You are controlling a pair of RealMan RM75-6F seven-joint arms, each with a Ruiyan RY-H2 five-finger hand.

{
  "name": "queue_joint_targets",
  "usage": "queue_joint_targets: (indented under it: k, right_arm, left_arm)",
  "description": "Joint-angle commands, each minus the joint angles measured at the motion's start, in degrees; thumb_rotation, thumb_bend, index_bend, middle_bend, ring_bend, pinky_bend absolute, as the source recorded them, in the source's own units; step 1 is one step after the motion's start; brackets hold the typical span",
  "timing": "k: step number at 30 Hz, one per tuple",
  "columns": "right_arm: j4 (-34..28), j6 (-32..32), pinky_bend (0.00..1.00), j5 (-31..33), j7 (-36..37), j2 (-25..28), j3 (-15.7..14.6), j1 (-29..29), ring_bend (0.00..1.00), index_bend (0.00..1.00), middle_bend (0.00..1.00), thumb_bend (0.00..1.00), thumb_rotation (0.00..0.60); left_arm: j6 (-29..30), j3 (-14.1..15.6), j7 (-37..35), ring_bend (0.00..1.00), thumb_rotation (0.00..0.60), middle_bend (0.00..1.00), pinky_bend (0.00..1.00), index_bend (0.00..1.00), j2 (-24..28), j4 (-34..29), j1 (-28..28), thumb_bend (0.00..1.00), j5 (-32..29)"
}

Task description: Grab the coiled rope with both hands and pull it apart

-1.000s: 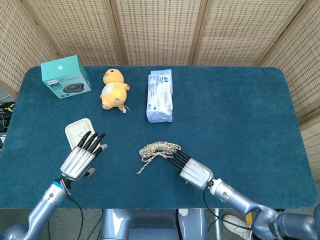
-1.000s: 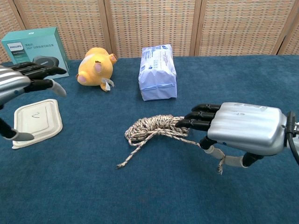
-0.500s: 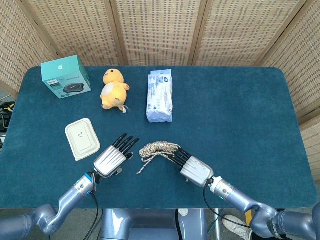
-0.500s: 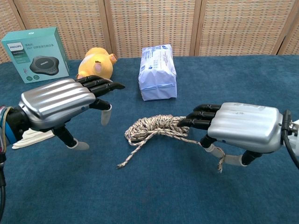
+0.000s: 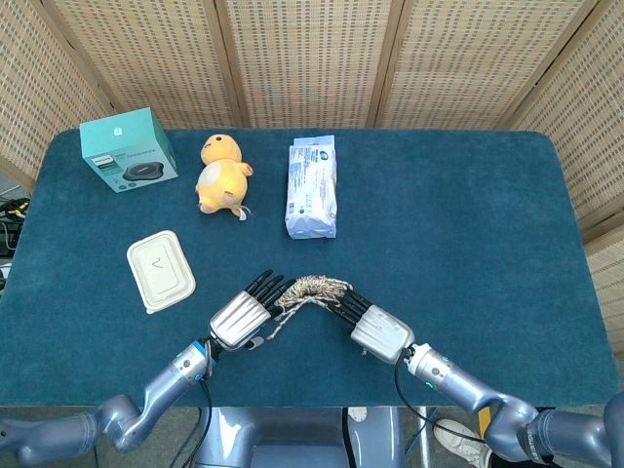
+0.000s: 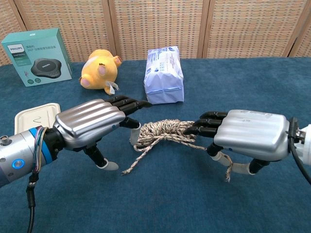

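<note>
Head view: on the blue counter (image 5: 468,214), a teal box (image 5: 128,149) sits at 10 o'clock, a white tray (image 5: 161,270) below it, a yellow plush (image 5: 221,175) and a wipes pack (image 5: 312,186) near 12. The left robot hand (image 5: 242,312) lies flat, fingers spread wide and holding nothing, its fingertips (image 6: 136,104) touching the rope's (image 5: 310,290) left side. The rope sits coiled near the counter's middle, between both hands. The right robot hand (image 5: 375,325) reaches in from 5 o'clock, fingertips at the coil's right edge; whether it grips, I cannot tell.
</note>
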Motion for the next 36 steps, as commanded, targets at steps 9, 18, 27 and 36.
queue_joint_targets:
  k: [9,18,27,36]
  right_arm:
    - [1.0,-0.5,0.00,0.3,0.7,-0.1,-0.1,-0.2,0.00,0.67,0.03,0.38,0.600]
    - [1.8,-0.2,0.00,0.0,1.8,-0.4,-0.2,-0.3,0.00,0.67,0.03,0.39,0.600]
    - [2.5,0.2,0.00,-0.4,2.8,-0.6,-0.4,-0.6,0.00,0.67,0.03,0.39,0.600]
    - [2.8,0.3,0.00,-0.6,3.2,-0.7,-0.4,-0.7,0.00,0.67,0.03,0.38,0.600]
  left_arm:
    - [0.4,0.9,-5.6,0.00,0.600,0.00,0.00,0.49,-6.1,7.5,-1.3,0.06,-1.4]
    - [1.6,1.2,-7.2,0.00,0.600,0.00,0.00,0.50,-8.1,10.9,-1.6,0.06,-1.5]
    - [1.8,1.0,-8.5,0.00,0.600,0.00,0.00,0.50,-8.7,14.2,-1.0,0.06,-3.9]
    - [0.7,0.9,-8.6,0.00,0.600,0.00,0.00,0.50,-9.2,14.1,-1.3,0.06,-5.5]
